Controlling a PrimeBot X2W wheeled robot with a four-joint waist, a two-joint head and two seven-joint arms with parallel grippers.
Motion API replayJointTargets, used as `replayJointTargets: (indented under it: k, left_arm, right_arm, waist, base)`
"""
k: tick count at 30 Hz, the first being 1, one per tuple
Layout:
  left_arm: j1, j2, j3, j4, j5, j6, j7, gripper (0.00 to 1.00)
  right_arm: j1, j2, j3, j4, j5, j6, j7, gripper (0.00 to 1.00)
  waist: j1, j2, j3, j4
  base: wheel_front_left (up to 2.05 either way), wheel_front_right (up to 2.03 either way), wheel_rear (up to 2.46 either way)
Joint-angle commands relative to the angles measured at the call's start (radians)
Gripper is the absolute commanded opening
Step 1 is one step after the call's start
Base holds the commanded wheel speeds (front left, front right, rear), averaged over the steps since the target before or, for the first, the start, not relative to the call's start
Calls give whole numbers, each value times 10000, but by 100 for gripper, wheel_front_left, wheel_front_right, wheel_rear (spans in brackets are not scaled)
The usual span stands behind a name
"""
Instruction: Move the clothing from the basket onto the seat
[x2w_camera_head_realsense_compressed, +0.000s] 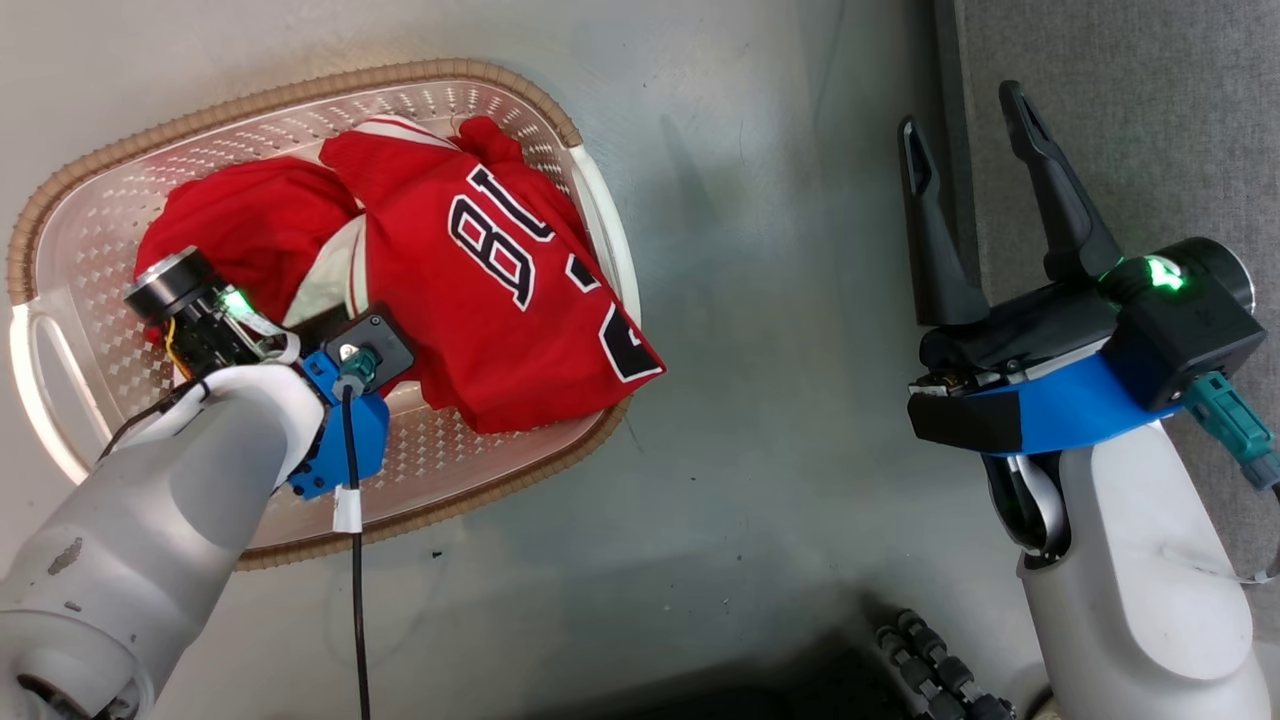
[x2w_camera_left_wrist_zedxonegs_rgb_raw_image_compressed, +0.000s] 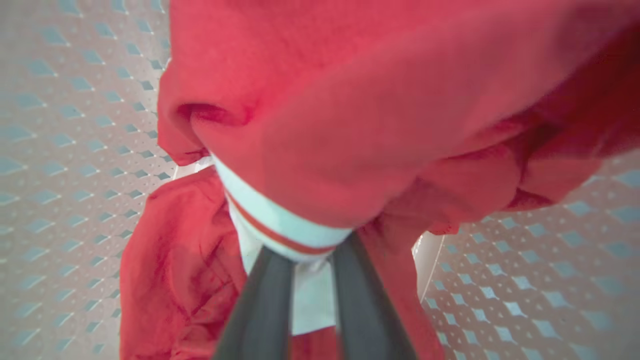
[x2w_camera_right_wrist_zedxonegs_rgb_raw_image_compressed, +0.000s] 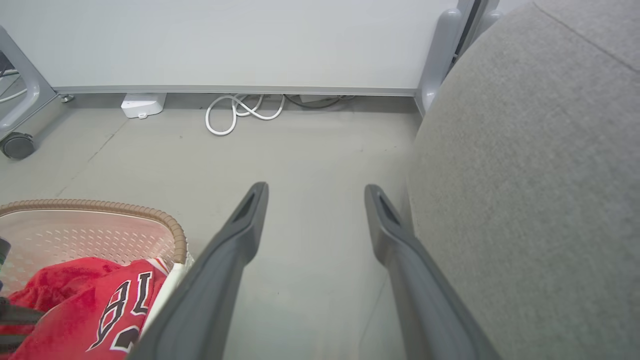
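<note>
The red clothing (x2w_camera_head_realsense_compressed: 500, 300) lies heaped in the cream basket (x2w_camera_head_realsense_compressed: 300, 90) on the floor, a numbered jersey on top, one corner draped over the rim. My left arm reaches down into the basket. In the left wrist view my left gripper (x2w_camera_left_wrist_zedxonegs_rgb_raw_image_compressed: 307, 252) has its dark fingers (x2w_camera_left_wrist_zedxonegs_rgb_raw_image_compressed: 262, 305) pinched together on a white-and-red trimmed fold of the clothing (x2w_camera_left_wrist_zedxonegs_rgb_raw_image_compressed: 350, 100). My right gripper (x2w_camera_head_realsense_compressed: 960, 112) hangs open and holds nothing, above the floor beside the grey seat (x2w_camera_head_realsense_compressed: 1150, 120). The right wrist view shows that gripper (x2w_camera_right_wrist_zedxonegs_rgb_raw_image_compressed: 315, 191) between the basket (x2w_camera_right_wrist_zedxonegs_rgb_raw_image_compressed: 125, 210) with the clothing (x2w_camera_right_wrist_zedxonegs_rgb_raw_image_compressed: 85, 300) and the seat (x2w_camera_right_wrist_zedxonegs_rgb_raw_image_compressed: 525, 175).
A bare strip of grey floor (x2w_camera_head_realsense_compressed: 780, 300) separates basket and seat. Along the far wall lie a coiled white cable (x2w_camera_right_wrist_zedxonegs_rgb_raw_image_compressed: 240, 112) and a white box (x2w_camera_right_wrist_zedxonegs_rgb_raw_image_compressed: 142, 105). A caster wheel (x2w_camera_right_wrist_zedxonegs_rgb_raw_image_compressed: 17, 145) stands at the left. Dark ribbed parts (x2w_camera_head_realsense_compressed: 940, 670) sit near my base.
</note>
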Motion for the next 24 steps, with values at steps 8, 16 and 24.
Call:
replayJointTargets:
  k: [8, 16, 24]
  left_arm:
    - [174, -185, 293, -572, 163, 70, -45, 0]
    - [759, -412, 1055, -1762, 86, 230, -47, 0]
    - [1817, -638, 2316, -3210, 184, 335, -48, 0]
  right_arm:
    - [12, -33, -92, 129, -111, 3, -36, 100]
    - [278, -35, -222, 374, -310, 3, -35, 100]
    - [644, -36, -334, 711, -468, 1, -35, 100]
  waist:
    - [-1, 0, -439, 270]
    - [-1, 0, -1373, 781]
    - [-1, 0, -2745, 1346]
  base:
    - [0, 0, 0]
    - [0, 0, 0]
    - [0, 0, 0]
